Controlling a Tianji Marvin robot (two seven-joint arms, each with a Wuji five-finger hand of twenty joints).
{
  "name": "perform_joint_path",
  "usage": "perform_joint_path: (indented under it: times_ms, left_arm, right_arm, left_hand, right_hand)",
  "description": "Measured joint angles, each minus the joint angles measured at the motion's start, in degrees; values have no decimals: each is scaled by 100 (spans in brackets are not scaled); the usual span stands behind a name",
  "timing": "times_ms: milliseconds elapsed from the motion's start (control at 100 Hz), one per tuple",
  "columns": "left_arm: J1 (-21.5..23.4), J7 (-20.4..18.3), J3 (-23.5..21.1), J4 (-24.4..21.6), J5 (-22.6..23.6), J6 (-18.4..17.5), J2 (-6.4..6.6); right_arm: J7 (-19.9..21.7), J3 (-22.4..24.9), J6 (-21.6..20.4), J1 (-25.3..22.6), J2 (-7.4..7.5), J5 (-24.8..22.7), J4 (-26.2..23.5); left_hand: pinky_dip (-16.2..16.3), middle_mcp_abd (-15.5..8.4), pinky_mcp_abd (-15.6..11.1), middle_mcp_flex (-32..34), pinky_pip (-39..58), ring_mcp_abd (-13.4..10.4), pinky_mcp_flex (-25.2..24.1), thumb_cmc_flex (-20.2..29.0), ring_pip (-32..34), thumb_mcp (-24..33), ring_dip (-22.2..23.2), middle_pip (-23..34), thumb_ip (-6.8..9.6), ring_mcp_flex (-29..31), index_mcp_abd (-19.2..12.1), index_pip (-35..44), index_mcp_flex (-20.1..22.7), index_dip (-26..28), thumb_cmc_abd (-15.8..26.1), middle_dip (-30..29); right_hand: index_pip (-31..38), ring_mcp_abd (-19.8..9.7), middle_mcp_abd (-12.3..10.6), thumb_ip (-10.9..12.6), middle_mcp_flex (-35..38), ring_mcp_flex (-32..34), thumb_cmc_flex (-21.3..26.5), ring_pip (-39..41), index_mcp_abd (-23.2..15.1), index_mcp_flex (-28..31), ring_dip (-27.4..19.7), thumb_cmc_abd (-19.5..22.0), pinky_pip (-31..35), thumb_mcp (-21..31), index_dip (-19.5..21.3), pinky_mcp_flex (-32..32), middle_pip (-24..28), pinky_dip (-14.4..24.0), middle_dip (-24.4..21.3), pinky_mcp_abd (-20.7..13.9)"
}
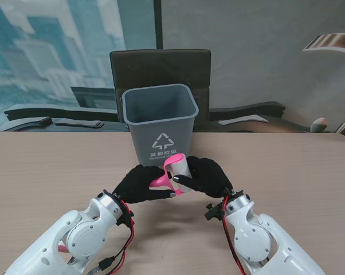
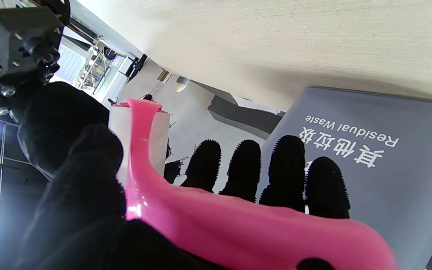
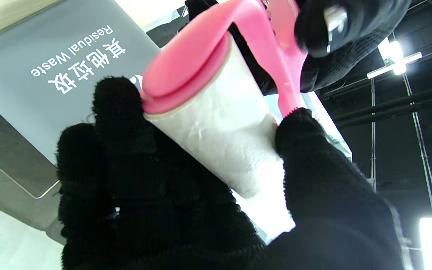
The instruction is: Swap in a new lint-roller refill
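A pink lint roller [image 1: 168, 172] is held up over the table between both black-gloved hands, just in front of the grey bin [image 1: 160, 123]. My left hand [image 1: 141, 184] is part open around its pink handle [image 2: 216, 221], thumb over it. My right hand [image 1: 208, 176] is wrapped around the white refill roll [image 3: 219, 131], which sits on the roller under a pink end cap [image 3: 186, 71]. The roll [image 1: 182, 167] tilts up toward the bin. The right hand's fingers [image 3: 122, 123] hide part of the roll.
The grey waste bin marked "Residual Waste" [image 2: 354, 138] stands open at the table's middle, right behind the hands. A dark chair [image 1: 160, 69] is behind the table. Light wood tabletop [image 1: 52, 172] spreads to both sides.
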Motion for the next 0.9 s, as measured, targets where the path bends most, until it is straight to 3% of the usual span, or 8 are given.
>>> perform_joint_path:
  times_ms: [240, 390, 520, 620, 760, 810, 900]
  left_arm:
    - [-35, 139, 117, 12, -49, 189, -46]
    - [-77, 203, 170, 36, -22, 285, -68]
    - [-119, 267, 244, 72, 36, 334, -73]
    - [-153, 358, 300, 112, 126, 352, -82]
    - [-167, 475, 320, 137, 176, 352, -105]
    - [-169, 519, 326, 138, 175, 353, -114]
    - [-168, 616, 342, 142, 155, 367, -133]
  right_arm:
    - [-103, -68, -31, 60, -11, -118, 69]
    - [-191, -96, -51, 64, -24, -161, 72]
    - [-258, -124, -50, 64, -40, -161, 72]
    - [-325, -153, -50, 63, -51, -160, 70]
    - [-355, -171, -53, 56, -61, -165, 64]
    - [-359, -178, -55, 54, -64, -165, 62]
    - [-369, -182, -65, 53, -66, -165, 61]
  left_hand:
    - [58, 9, 46, 238, 232, 59, 20, 18, 226, -74, 49, 216, 15, 0, 2, 454, 168, 188, 26, 0]
    - [59, 9, 54, 302, 391, 60, 109, 149, 373, -66, 53, 359, 349, 93, -25, 916, 151, 388, 19, -1]
    - [59, 9, 58, 370, 513, 60, 166, 68, 482, 306, 54, 512, 583, 144, -59, 1314, 68, 585, 7, -1]
    - [59, 9, 60, 411, 539, 60, 192, 53, 564, 738, 55, 559, 747, 149, -61, 1488, 68, 660, -235, -1]
    - [19, 9, 61, 509, 720, 60, 315, 49, 715, 1546, 58, 717, 746, 342, -104, 1943, 63, 731, -809, -1]
    - [17, 3, 61, 648, 814, 57, 372, 141, 795, 1825, 58, 798, 561, 436, -139, 2225, 10, 668, -1007, -1]
    - [-29, -29, 61, 866, 948, -6, 469, 186, 894, 2162, 58, 846, 491, 607, -152, 2537, 10, 472, -1252, 155]
  right_hand:
    - [0, 0, 0, -2, 9, 47, 0, 4, 0, 9, 0, 0, 16, 0, 0, 37, 38, 0, 1, 6]
    - [0, 2, 0, -3, 58, 54, 0, 57, 0, 18, 1, 0, 44, 0, 0, 48, 40, 0, 2, 22]
    - [36, 25, 0, -4, 60, 54, 0, 67, 0, 27, 7, 0, 49, 0, 0, 49, 40, 0, 2, 58]
    - [98, 57, 0, -4, 70, 54, 0, 67, 1, 82, 8, 0, 50, 64, 0, 49, 40, 0, 4, 86]
    - [124, 84, 9, -4, 71, 54, 0, 5, 1, 83, -52, 0, 50, 69, 0, 40, 40, -6, 4, 133]
    - [140, 92, 17, -6, 71, 55, 0, -2, 1, 83, -43, 0, 50, 110, 0, 40, 40, -6, 4, 140]
    - [140, 99, 39, -21, 71, 55, 0, -3, 1, 83, -41, 0, 50, 117, 0, 41, 29, -7, 4, 149]
